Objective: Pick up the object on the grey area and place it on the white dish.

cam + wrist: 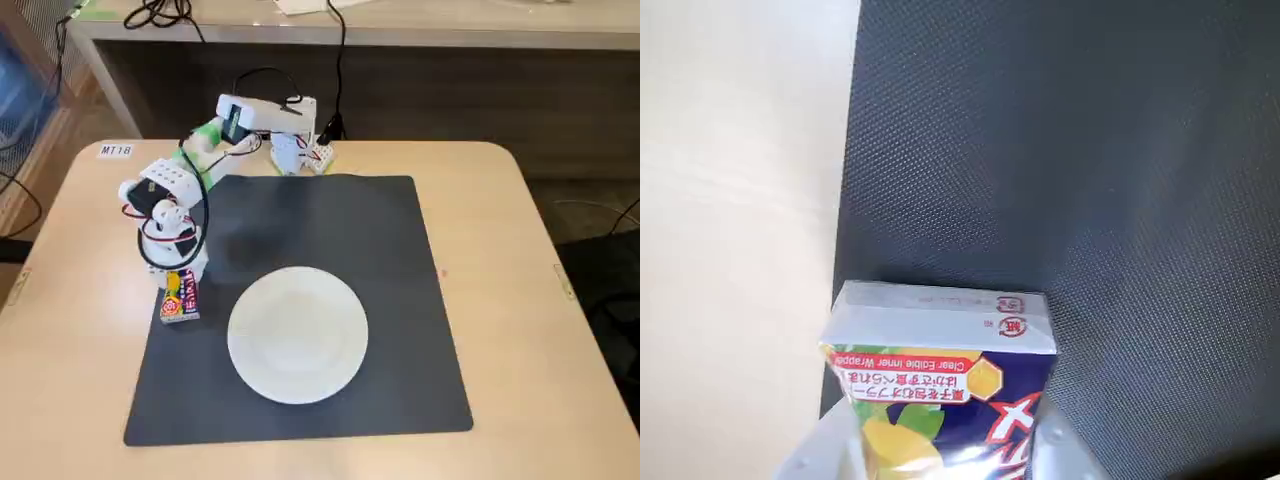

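The snack box (180, 297) stands at the left edge of the grey mat (330, 230), left of the white plate (297, 334) and apart from it. The pincer (178, 285) comes down on the box from above. In the wrist view its two fingers (825, 455) sit on both sides of the box (940, 390), grasping it. The mat lies on the light worktop (560, 380).
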Controlling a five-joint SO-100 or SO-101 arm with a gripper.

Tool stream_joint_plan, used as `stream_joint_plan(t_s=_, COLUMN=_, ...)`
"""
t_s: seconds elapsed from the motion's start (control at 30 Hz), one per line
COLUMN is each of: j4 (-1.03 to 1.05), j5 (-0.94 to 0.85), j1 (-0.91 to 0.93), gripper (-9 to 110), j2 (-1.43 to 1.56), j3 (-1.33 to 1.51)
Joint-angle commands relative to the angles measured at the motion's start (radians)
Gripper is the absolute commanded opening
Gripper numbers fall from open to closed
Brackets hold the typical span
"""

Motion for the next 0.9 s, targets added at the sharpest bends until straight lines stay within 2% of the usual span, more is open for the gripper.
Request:
stream_joint_plan(t_s=0.0, j4=0.006, j5=-0.015, j1=-0.011, gripper=9, j2=0.060, j3=-0.014)
stream_joint_plan(t_s=0.57, j4=0.006, j5=-0.015, j1=-0.041, gripper=1, j2=0.126, j3=-0.028)
stream_joint_plan(t_s=0.87, j4=0.006, j5=-0.020, j1=-0.060, gripper=1, j2=0.172, j3=-0.078)
